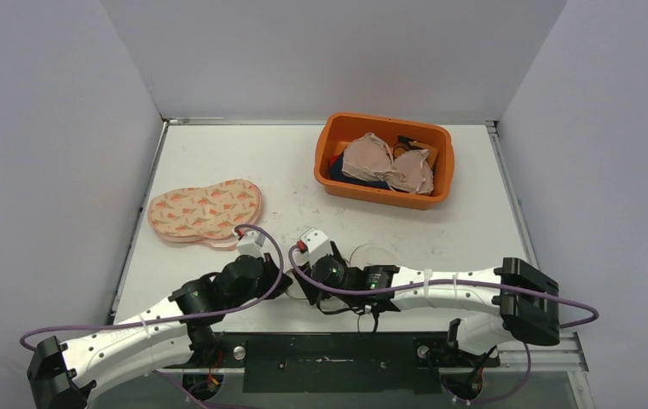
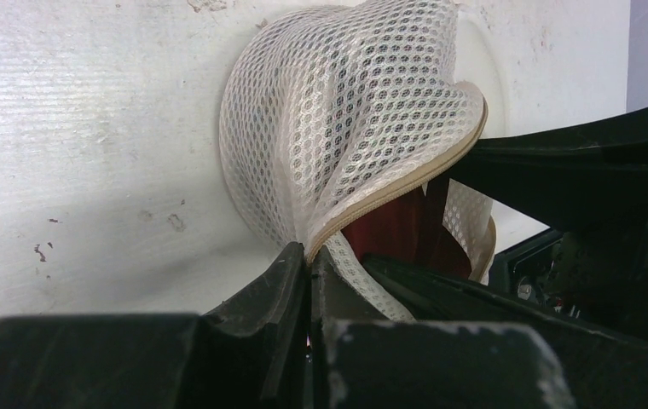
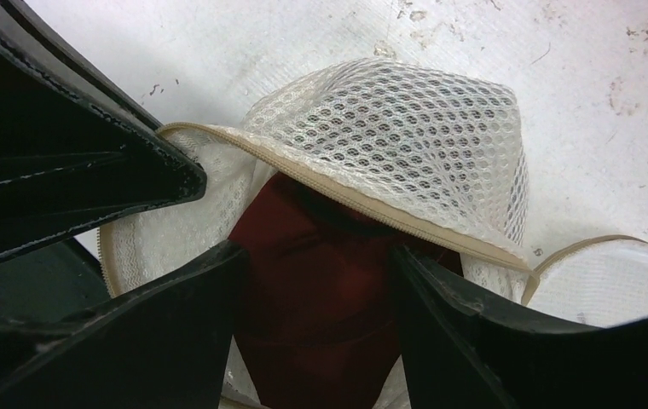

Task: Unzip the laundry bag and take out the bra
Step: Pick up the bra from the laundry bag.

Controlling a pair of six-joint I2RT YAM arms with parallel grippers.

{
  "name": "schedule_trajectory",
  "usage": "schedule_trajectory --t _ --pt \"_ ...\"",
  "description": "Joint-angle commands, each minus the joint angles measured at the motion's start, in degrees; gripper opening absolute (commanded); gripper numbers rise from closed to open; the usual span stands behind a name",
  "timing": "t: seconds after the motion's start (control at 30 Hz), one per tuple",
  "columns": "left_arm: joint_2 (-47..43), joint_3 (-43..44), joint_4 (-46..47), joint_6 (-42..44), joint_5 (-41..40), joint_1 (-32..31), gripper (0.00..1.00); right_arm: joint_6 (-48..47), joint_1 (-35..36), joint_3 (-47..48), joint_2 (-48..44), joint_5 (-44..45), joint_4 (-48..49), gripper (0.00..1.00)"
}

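Counts: 2 arms, 1 mesh laundry bag (image 2: 346,111), 2 bras (image 3: 312,358), 1 orange bin (image 1: 380,198), 1 carrot-print pad (image 1: 205,211), all on a white table (image 1: 218,153).

Bag: white honeycomb mesh w/ beige zip edge, rounded shell shape. It's unzipped part-way, top flap lifted into a peak, and sits at near centre of table, right btwn the two wrists. One bra: dark red, smooth fabric, inside the bag opening under the lifted flap.

L gripper (image 2: 310,281): fingers pressed together, pinching the bag's zip edge and mesh, holding flap up. R gripper (image 3: 316,256): fingers spread, one each side of the red fabric at the bag mouth; can't tell if they touch it.

Bin at back, just right of centre, holding a beige bra (image 1: 389,162) on top of darker items. Pad lies flat at left, well apart from the bag.
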Motion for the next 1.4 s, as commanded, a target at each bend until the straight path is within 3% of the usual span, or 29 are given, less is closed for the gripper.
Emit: schedule_trajectory --t 0.0,0.13,0.23,0.43,0.67,0.97,1.03,1.1,1.17,1.27,1.37 --pt "-0.8 -0.2 1.8 0.6 -0.9 0.2 0.0 1.2 0.9 2.9 2.0 1.5 3.1 0.65" --pt "-0.7 -0.5 2.2 0.6 -0.7 0.3 0.0 1.7 1.3 3.2 3.7 2.6 3.3 0.69" --pt "-0.7 -0.9 2.6 0.4 -0.4 0.2 0.0 1.8 1.5 4.2 5.8 4.4 1.7 0.67" --pt "-0.8 -1.7 2.9 0.0 -0.2 0.2 0.0 2.8 2.4 3.3 5.5 9.7 -0.4 0.33" --pt "-0.1 -2.1 3.7 -0.2 -0.5 0.2 0.0 4.4 2.5 -0.6 -0.6 10.1 0.6 0.06" --pt "-0.1 -2.0 3.8 -0.6 -0.3 0.3 0.0 5.1 2.3 -5.3 -8.6 6.4 3.3 0.06" --pt "-0.8 -1.6 3.8 -0.8 0.2 0.3 0.02 4.0 2.8 -5.8 -9.8 4.0 5.0 0.24" --pt "-1.6 -1.1 3.6 -1.2 1.2 0.3 0.15 3.2 3.7 -6.1 -10.7 2.4 5.8 0.37" --pt "-2.4 -0.4 3.0 -1.6 1.9 0.3 0.29 1.8 4.4 -6.0 -10.6 1.4 5.5 0.41" --pt "-3.5 0.1 2.4 -2.7 2.9 0.3 0.45 0.3 5.2 -5.8 -9.1 0.8 4.1 0.39" --pt "-4.3 0.1 1.7 -4.3 4.7 0.2 0.53 -0.4 6.6 -6.3 -8.4 0.9 3.5 0.33"
